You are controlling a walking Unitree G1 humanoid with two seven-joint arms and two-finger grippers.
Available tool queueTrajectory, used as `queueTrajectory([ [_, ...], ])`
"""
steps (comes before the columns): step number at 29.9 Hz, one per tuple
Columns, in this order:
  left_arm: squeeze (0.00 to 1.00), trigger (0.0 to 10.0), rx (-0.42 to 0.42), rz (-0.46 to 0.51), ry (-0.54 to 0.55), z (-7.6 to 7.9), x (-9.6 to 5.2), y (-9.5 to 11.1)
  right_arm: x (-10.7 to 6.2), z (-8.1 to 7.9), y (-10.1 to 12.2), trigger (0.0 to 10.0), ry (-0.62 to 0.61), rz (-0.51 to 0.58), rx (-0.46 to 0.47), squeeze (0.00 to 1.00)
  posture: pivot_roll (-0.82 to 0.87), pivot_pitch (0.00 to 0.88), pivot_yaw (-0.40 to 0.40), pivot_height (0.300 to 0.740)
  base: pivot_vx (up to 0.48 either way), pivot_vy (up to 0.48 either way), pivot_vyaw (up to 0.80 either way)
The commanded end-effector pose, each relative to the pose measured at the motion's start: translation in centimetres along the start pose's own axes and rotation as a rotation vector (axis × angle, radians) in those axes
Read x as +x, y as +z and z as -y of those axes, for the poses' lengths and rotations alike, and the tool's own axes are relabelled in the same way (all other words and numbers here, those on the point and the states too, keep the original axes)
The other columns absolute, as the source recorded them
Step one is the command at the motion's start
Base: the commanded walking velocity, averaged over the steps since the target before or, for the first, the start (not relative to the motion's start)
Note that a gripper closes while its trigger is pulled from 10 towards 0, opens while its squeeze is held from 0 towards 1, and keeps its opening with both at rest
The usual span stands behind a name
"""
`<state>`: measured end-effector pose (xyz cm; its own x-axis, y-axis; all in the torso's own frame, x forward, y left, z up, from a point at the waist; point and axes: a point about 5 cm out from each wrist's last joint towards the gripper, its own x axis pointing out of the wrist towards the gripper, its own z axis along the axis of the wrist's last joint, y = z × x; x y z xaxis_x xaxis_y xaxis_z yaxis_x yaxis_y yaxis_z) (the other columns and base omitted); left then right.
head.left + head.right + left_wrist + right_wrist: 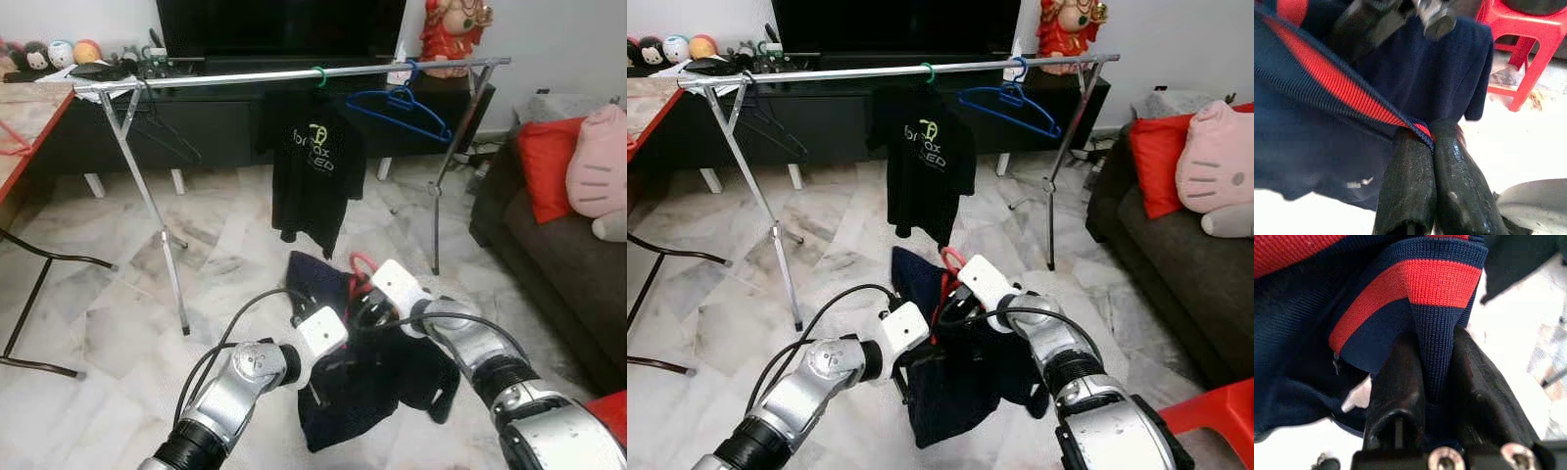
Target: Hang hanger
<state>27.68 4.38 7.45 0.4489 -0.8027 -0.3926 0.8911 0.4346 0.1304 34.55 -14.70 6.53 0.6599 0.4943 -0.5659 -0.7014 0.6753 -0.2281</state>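
A navy shirt [377, 382] with a red-striped collar hangs low over the floor between my two arms, with a red hanger hook [362, 262] sticking out of its top. My left gripper [1432, 142] is shut on the collar's red-striped edge [1342, 83]. My right gripper [1432, 350] is shut on a fold of the same collar [1435, 284], near the hook. Behind stands a silver clothes rail [245, 76], well above and beyond the shirt. It carries a black printed T-shirt [315, 176] on a green hook, a blue hanger [402, 106] and a black hanger [162, 132].
The rail's legs [162, 230] stand on the marble floor. A dark sofa [558, 264] with a red cushion [549, 166] and a pink plush [598, 166] is on the right. A red stool [1523, 54] is near my right side, a table [24, 117] on the left.
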Motion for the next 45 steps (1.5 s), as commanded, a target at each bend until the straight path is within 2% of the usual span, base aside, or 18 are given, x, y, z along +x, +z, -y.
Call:
queueTrajectory([
  [1, 0.68, 10.0, 0.021, 0.039, -0.057, 0.7, 0.0, 0.8, -0.1, 0.6, 1.1, 0.0, -0.009, 0.055, -0.008, 0.0, 0.02, 0.0, -0.083, 0.74, 0.0, 0.0, 0.0],
  [2, 1.0, 10.0, 0.023, 0.044, -0.074, 0.8, -0.1, 0.9, -0.1, 0.5, 1.1, 0.0, -0.008, 0.054, -0.011, 0.0, 0.02, 0.0, -0.085, 0.74, 0.0, 0.0, 0.0],
  [4, 1.0, 10.0, 0.021, 0.055, -0.112, 1.1, -0.4, 0.9, -0.1, 0.4, 1.1, 0.0, -0.002, 0.058, -0.017, 0.0, 0.02, 0.0, -0.088, 0.74, 0.0, 0.0, 0.0],
  [12, 1.0, 10.0, 0.017, 0.062, -0.13, 1.0, -1.0, 1.0, 0.0, 0.0, 1.4, 0.0, 0.05, 0.099, -0.049, 0.0, 0.03, 0.0, -0.092, 0.74, 0.0, 0.0, 0.0],
  [18, 1.0, 10.0, -0.025, 0.154, -0.066, -1.3, -4.0, 2.0, -0.9, 0.3, 1.2, 0.0, 0.129, 0.131, -0.13, 0.0, 0.04, 0.0, -0.096, 0.74, 0.0, 0.0, 0.0],
  [19, 1.0, 10.0, -0.039, 0.191, -0.053, -2.0, -5.1, 2.4, -1.3, 0.2, 1.2, 0.0, 0.179, 0.155, -0.18, 0.0, 0.04, 0.0, -0.098, 0.74, 0.0, 0.0, 0.0],
  [21, 1.0, 10.0, -0.051, 0.225, -0.028, -2.9, -6.2, 2.8, -1.7, 0.1, 0.9, 0.0, 0.241, 0.163, -0.205, 0.0, 0.04, 0.0, -0.098, 0.74, 0.0, 0.0, 0.0],
  [24, 1.0, 10.0, -0.054, 0.232, -0.018, -3.3, -6.8, 2.9, -2.0, 0.2, 0.7, 0.0, 0.277, 0.158, -0.214, 0.0, 0.04, 0.0, -0.097, 0.74, 0.0, 0.0, 0.0],
  [27, 1.0, 10.0, -0.034, 0.192, -0.011, -3.9, -7.7, 2.4, -2.6, 0.3, 0.2, 0.0, 0.347, 0.147, -0.232, 0.0, 0.04, 0.0, -0.092, 0.74, 0.0, 0.0, 0.0],
  [29, 1.0, 10.0, -0.034, 0.154, -0.018, -4.0, -7.9, 1.7, -3.1, 0.3, 0.0, 0.0, 0.399, 0.155, -0.241, 0.0, 0.03, 0.0, -0.089, 0.74, 0.0, 0.0, 0.0],
  [33, 1.0, 10.0, -0.038, 0.145, -0.075, -3.5, -7.6, 1.6, -3.6, 0.2, -0.1, 0.0, 0.463, 0.168, -0.249, 0.0, 0.02, 0.0, -0.08, 0.74, 0.0, 0.0, 0.0],
  [41, 1.0, 10.0, -0.016, 0.091, -0.118, -3.1, -7.1, 0.8, -4.1, 0.0, -0.1, 0.0, 0.53, 0.19, -0.264, 0.0, 0.01, 0.0, -0.071, 0.74, 0.0, 0.0, 0.0],
  [44, 1.0, 10.0, 0.013, 0.081, -0.13, -2.8, -6.5, 0.8, -4.2, -0.3, -0.1, 0.0, 0.559, 0.197, -0.271, 0.0, 0.01, 0.0, -0.068, 0.74, 0.0, 0.0, 0.0],
  [45, 0.89, 10.0, 0.022, 0.073, -0.13, -2.8, -6.3, 0.7, -4.2, -0.4, -0.1, 0.0, 0.568, 0.199, -0.273, 0.0, 0.01, 0.0, -0.068, 0.74, 0.0, 0.0, 0.0],
])
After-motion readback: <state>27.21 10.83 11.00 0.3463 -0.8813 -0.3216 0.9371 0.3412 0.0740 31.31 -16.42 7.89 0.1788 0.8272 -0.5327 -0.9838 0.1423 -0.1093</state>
